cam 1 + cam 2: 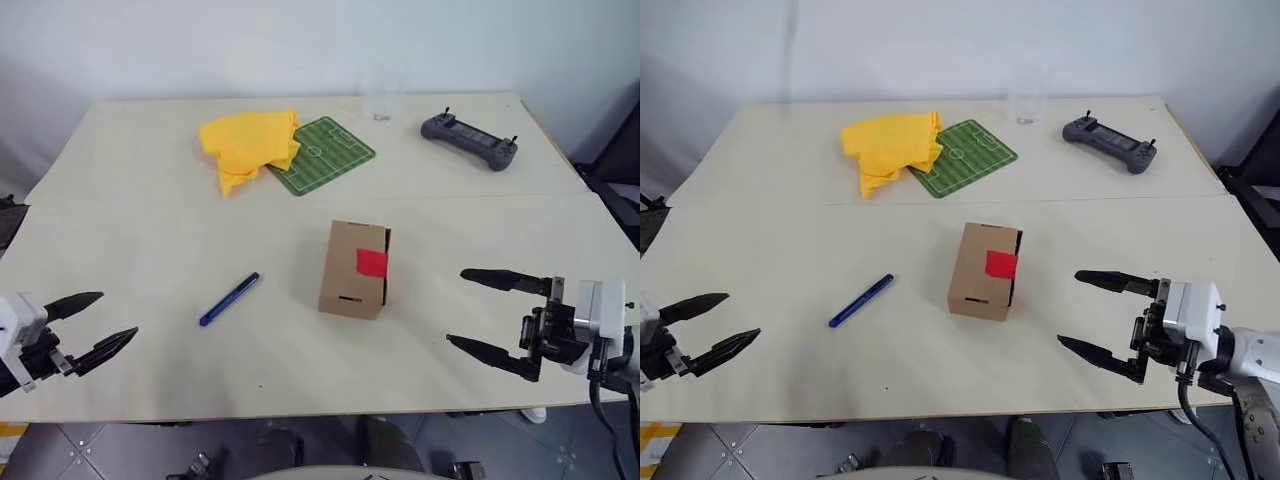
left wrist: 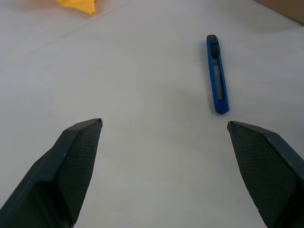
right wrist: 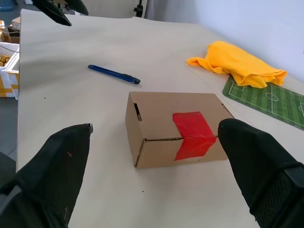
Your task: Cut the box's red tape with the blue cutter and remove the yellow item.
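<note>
Left pincer (image 1: 92, 324): you see it with both black fingers spread wide and nothing between them, hovering near the table's front left edge, short of the cutter.
Right pincer (image 1: 478, 312): fingers equally wide and empty, at the front right, pointing across toward the box and well clear of it.
Blue cutter (image 1: 229, 298): lies flat on the table (image 1: 130, 210), between the left pincer and the box, touching neither; in the left wrist view it sits ahead of the fingers and off to one side.
Box (image 1: 352, 272): stands closed near the table's middle, a small slot cut low in its front face.
Red tape (image 1: 371, 263): intact, bridging the seam from the top flap down onto the side face that is turned toward the right pincer.
Yellow item: you cannot see it; presumably it is inside the closed box.
Other things: a yellow cloth (image 1: 250, 145) overlapping a green pitch-printed mat (image 1: 325, 156), a clear cup (image 1: 382, 100) and a grey controller (image 1: 469, 140), all at the far side, well apart from the work.
Step in hand: the opening one, as you may judge; nothing is gripped or cut yet.
Next move: bring the left pincer over the cutter, turn it across the slim handle and close; the right pincer can then steady the box.
</note>
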